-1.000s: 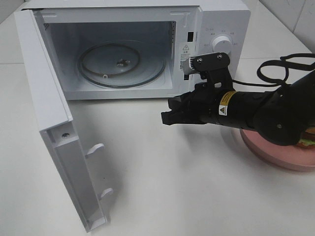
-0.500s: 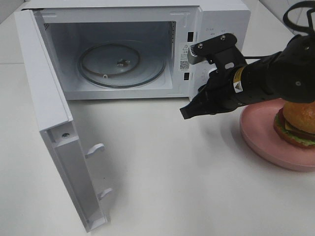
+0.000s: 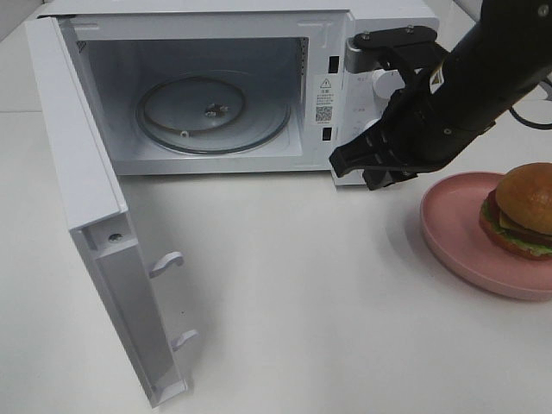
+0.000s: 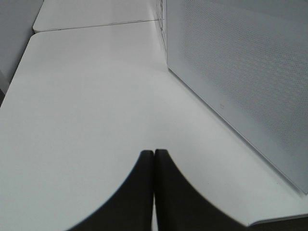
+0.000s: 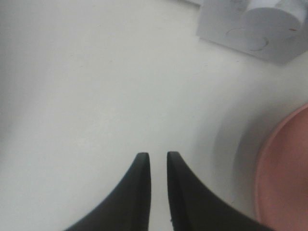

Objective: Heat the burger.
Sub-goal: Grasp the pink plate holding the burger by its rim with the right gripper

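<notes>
The burger (image 3: pixel 522 211), with a glossy brown bun over cheese, tomato and lettuce, sits on a round pink plate (image 3: pixel 448 233) at the right edge of the table. My right gripper (image 3: pixel 355 171) hovers in front of the microwave's control panel (image 3: pixel 375 78), to the left of the plate and apart from it. In the right wrist view its fingers (image 5: pixel 159 156) stand a narrow gap apart with nothing between them, and the plate's rim (image 5: pixel 284 183) shows beside them. My left gripper (image 4: pixel 154 153) is shut and empty over bare table.
The white microwave (image 3: pixel 379 17) stands at the back with its door (image 3: pixel 95 216) swung fully open towards the front left. Its glass turntable (image 3: pixel 211 112) is bare. The door's meshed panel (image 4: pixel 240 72) fills one side of the left wrist view.
My right arm has lifted and drawn back to the right, from the table's middle to the microwave's panel. That uncovered the burger and plate. Jaw gap unchanged.
</notes>
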